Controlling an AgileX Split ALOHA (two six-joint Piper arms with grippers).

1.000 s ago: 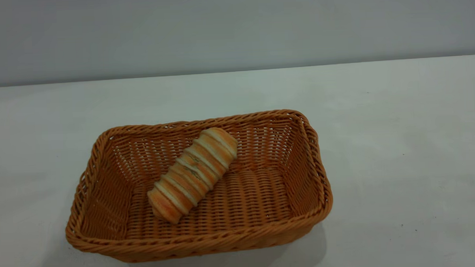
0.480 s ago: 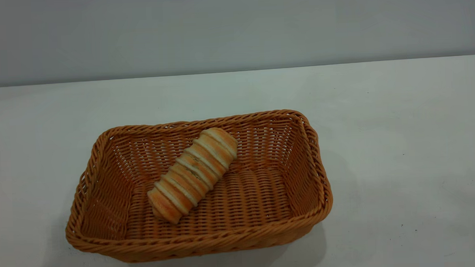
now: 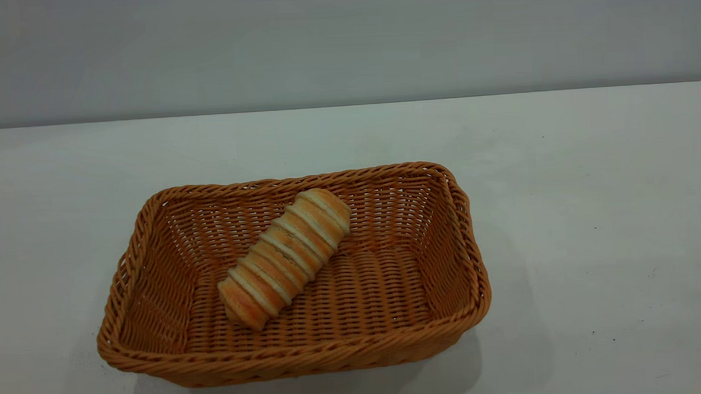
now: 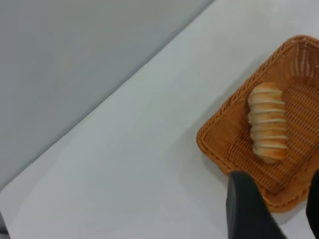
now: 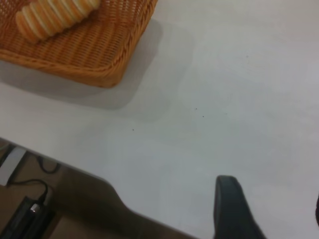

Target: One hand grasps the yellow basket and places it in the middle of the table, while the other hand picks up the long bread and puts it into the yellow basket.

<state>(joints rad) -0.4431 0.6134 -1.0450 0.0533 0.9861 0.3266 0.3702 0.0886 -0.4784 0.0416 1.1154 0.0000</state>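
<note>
The left gripper (image 4: 273,206) shows only in its own wrist view, raised above the table (image 3: 590,212) near one corner of the yellow basket (image 3: 158,367). Its 2 dark fingers (image 4: 244,209) stand well apart with nothing between them, so the jaws are spread and empty.

In the exterior view no arm appears. The yellow basket sits on the table a little left of the middle, its long sides running across the view and its braided rim unbroken all round. The long bread (image 3: 285,257) lies inside it on the woven floor, set on a slant: 1 end is toward the near left of the floor, the other points toward the far wall and seems to rest against it, though the contact is hard to make out.

To the right, the right gripper (image 5: 269,211) hangs over bare table well clear of the basket, beyond the corner seen in its wrist view. 1 dark finger (image 5: 232,209) is plain and a sliver of the other shows at the picture's edge, with a wide gap between; it grips nothing. Below the table edge in that view, a black cable (image 5: 30,191) lies on the floor.
</note>
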